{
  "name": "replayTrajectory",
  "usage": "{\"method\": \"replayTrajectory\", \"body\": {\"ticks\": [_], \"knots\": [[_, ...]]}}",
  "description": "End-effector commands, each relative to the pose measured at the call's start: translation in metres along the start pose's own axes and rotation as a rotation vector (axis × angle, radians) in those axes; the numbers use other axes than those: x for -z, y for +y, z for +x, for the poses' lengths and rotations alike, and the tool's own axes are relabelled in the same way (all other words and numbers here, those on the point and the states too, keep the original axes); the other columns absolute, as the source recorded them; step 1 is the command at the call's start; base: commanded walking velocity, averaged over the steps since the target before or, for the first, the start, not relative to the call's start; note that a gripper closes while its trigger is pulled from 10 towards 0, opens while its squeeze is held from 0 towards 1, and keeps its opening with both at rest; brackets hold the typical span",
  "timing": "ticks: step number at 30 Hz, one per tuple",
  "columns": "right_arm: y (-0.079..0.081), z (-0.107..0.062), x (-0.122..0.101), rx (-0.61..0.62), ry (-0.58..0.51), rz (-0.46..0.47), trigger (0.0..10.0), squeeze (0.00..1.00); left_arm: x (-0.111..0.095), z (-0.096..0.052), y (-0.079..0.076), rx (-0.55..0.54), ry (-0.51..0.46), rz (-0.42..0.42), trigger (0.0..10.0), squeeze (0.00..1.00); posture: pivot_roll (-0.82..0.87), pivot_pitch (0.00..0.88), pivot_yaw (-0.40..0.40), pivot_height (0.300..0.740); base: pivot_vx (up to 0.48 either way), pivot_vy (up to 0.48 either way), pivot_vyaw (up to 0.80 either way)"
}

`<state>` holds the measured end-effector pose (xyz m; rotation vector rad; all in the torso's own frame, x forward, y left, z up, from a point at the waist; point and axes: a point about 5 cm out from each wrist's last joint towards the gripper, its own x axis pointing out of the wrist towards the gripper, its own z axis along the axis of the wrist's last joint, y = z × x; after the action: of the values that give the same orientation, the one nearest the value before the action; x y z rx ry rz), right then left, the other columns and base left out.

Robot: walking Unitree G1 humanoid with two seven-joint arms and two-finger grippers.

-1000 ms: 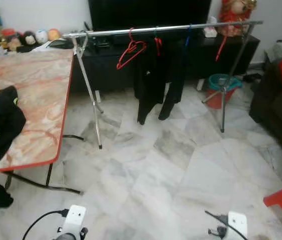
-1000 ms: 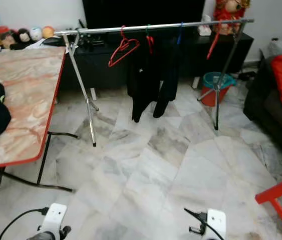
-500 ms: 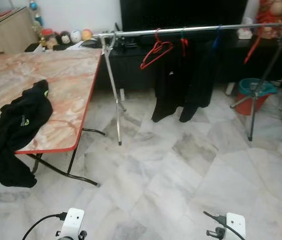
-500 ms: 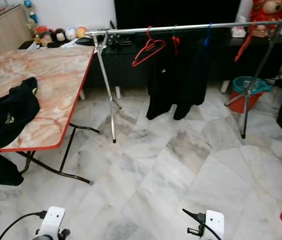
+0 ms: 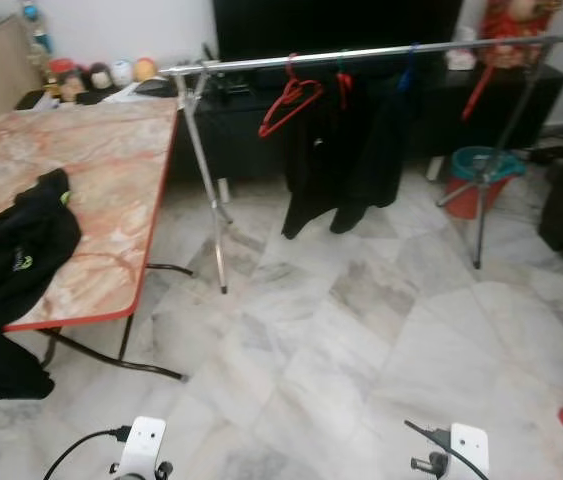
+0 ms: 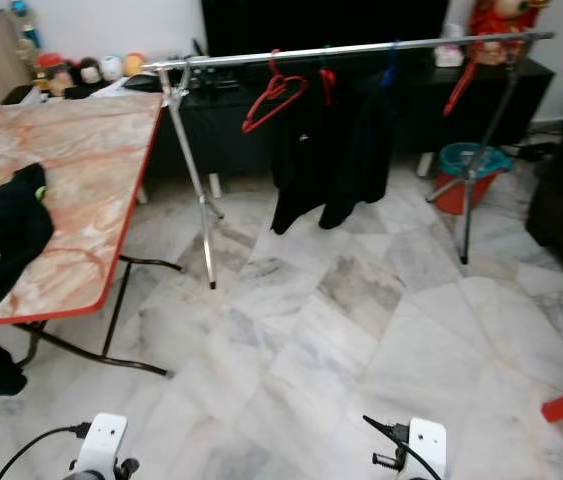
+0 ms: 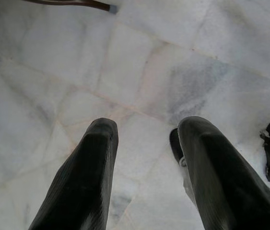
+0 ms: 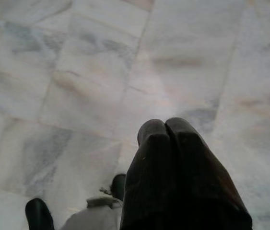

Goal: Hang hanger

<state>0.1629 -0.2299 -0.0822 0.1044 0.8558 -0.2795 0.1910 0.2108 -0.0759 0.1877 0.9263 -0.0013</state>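
Hanger [image 5: 286, 98], red, hangs on rail [image 5: 361, 55]. Left gripper [image 7: 144, 132] jaws apart, empty; right gripper [image 8: 166, 125] jaws pressed together, both over floor.

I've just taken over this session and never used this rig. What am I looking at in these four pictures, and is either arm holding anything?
The two wide pictures come from the robot's head camera, looking forward and down. They show a long silver clothes rail on tripod legs with an empty red plastic hanger and black clothes hung on it. To the robot's left stands a marble-patterned folding table with a red edge; a black garment lies on it, drooping over the near edge.

The other two pictures look along each gripper's black fingers at the white marble floor. The left gripper is open and empty. The right gripper is shut on nothing. Both arms hang low.
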Motion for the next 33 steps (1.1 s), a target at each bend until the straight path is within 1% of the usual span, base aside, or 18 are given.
{"method": "replayTrajectory", "body": {"ticks": [1, 6, 9, 19, 33], "knots": [[0.0010, -0.0001, 0.0004, -0.001, -0.001, -0.016, 10.0, 0.00, 0.0060, -0.0011, 0.0014, -0.002, 0.021, -0.009, 10.0, 0.00, -0.15, 0.000, 0.038, 0.740, 0.000, 0.000, 0.00], [0.0014, -0.0004, 0.0009, 0.003, -0.007, -0.008, 10.0, 0.00, 0.0065, -0.0013, 0.0020, -0.002, 0.021, -0.009, 10.0, 0.00, -0.15, 0.000, 0.039, 0.740, 0.000, 0.000, 0.00], [0.0020, -0.0004, 0.0016, 0.002, 0.000, 0.003, 10.0, 0.00, 0.0062, -0.0012, 0.0026, -0.002, 0.020, -0.008, 10.0, 0.00, -0.15, 0.000, 0.042, 0.740, 0.246, 0.000, 0.00], [0.0025, 0.0000, 0.0011, 0.002, 0.004, 0.003, 10.0, 0.00, 0.0049, -0.0010, 0.0031, -0.003, 0.017, -0.003, 10.0, 0.00, -0.14, 0.000, 0.041, 0.740, 0.254, 0.000, -0.68], [0.0016, 0.0002, -0.0010, 0.001, -0.009, -0.003, 10.0, 0.00, 0.0041, -0.0008, 0.0024, -0.002, 0.014, -0.006, 10.0, 0.00, -0.14, 0.000, 0.035, 0.740, 0.255, 0.000, 0.00]]}}
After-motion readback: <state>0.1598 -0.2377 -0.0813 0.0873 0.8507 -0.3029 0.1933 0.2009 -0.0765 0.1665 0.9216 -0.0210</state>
